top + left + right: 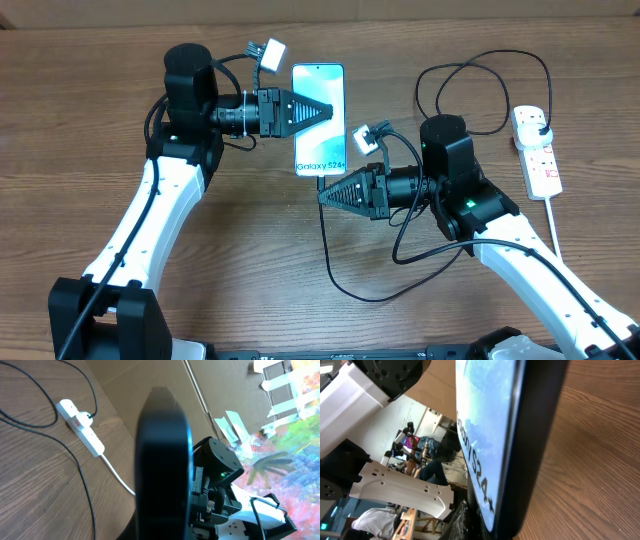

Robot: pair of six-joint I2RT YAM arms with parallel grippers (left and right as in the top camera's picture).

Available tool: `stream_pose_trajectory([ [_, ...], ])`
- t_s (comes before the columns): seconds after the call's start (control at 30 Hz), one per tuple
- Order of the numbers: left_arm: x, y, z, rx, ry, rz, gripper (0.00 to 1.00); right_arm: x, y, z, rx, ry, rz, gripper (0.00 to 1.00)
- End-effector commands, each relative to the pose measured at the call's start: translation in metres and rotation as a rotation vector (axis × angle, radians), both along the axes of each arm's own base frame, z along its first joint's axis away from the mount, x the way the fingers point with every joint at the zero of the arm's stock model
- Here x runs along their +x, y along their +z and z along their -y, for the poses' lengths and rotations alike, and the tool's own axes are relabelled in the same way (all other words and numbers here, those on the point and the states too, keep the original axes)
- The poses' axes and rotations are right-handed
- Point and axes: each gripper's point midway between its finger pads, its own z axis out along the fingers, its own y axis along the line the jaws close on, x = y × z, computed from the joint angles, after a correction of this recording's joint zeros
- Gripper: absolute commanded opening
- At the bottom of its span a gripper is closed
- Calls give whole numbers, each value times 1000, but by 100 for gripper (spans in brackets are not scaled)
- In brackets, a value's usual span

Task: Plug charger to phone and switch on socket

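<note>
Now, Galaxy S24+ phone: held up above the table, screen lit
left gripper: fingers pressed together, tip over the phone's screen
right gripper: fingers closed, tip at the phone's lower edge
charger: cable loops below the phone, plug in socket
socket: well right of the phone

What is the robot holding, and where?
The left gripper seems to pinch the phone midway along a long edge. For the right gripper, it cannot be told.
</note>
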Motion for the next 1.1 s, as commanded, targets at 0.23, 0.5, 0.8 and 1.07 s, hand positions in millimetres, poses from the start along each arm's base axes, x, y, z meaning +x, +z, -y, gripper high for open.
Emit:
stream_pose_trajectory([
  [0.23, -27, 8, 5, -31, -136, 33, 4, 37, 17, 25, 21, -135, 47, 4],
  [0.5, -27, 8, 6, -31, -137, 32, 4, 39, 29, 24, 57, -136, 69, 4],
  [0.8, -28, 8, 6, -34, -146, 32, 5, 45, 30, 35, 63, -153, 67, 82],
  [1.07, -29, 5, 19, -21, -138, 39, 6, 25, 35, 30, 95, -43, 53, 69],
])
